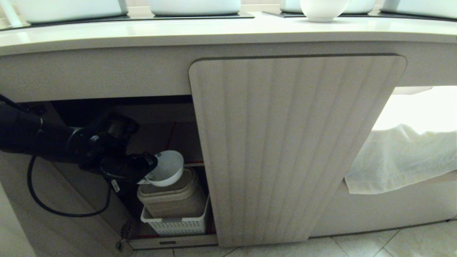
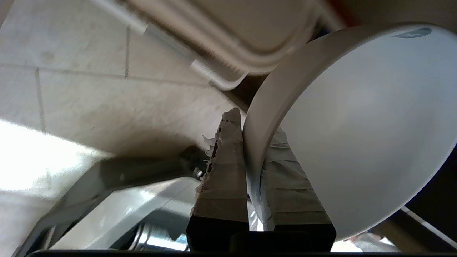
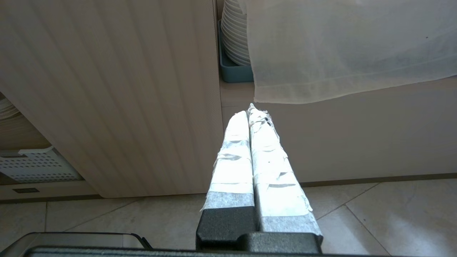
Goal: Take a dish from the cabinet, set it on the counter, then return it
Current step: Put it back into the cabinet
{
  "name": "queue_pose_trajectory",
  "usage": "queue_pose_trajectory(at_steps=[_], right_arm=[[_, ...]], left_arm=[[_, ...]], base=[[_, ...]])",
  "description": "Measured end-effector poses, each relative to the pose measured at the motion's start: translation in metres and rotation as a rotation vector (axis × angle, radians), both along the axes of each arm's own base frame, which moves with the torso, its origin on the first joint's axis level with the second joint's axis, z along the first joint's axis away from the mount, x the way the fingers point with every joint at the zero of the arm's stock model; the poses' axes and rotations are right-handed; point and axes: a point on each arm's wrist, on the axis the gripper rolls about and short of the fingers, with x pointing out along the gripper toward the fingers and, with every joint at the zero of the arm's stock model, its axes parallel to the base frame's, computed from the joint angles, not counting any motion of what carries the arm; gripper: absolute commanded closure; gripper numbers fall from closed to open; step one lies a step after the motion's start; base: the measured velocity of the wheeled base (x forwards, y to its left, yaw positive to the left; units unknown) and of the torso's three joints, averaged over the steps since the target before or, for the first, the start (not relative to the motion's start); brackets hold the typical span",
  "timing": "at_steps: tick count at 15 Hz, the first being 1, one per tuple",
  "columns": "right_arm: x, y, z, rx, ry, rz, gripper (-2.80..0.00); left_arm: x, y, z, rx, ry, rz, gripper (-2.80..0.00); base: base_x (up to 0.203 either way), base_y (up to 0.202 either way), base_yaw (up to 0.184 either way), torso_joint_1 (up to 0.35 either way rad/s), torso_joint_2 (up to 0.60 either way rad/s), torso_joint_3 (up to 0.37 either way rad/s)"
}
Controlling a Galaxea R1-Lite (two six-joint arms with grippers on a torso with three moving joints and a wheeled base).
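Left pincer (image 1: pixel 148 170) is clamped on the rim of the bowl (image 1: pixel 166 167), one taped finger (image 2: pixel 223 171) outside the wall and one inside; bowl hangs tilted in the open cabinet (image 1: pixel 296 142) mouth, just above the stacked lids in the basket (image 1: pixel 175 223). Judged step: either taking out or returning; the desk (image 1: pixel 178 30) lies at 12 o'clock. The next move needs a steady grip clear of the door; right pincer (image 3: pixel 250 117) closed, empty, parked low. No legible writing.

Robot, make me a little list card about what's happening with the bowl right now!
holder: left gripper, shut on the rim of the dish
dish tilt: tipped on its side
dish place: inside the open cabinet, above a beige lidded container in a white basket
right gripper: shut, empty, near the floor
counter: another white bowl sits there
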Motion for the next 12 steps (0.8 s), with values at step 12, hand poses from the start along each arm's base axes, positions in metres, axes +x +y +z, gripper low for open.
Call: queue_pose_trajectory(at_steps=[12], right_arm=[[0.000, 0.000, 0.000, 0.000, 0.000, 0.000, 0.00]], left_arm=[[0.036, 0.011, -0.001, 0.009, -0.089, 0.057, 0.00]], base=[[0.000, 0.000, 0.000, 0.000, 0.00, 0.000]])
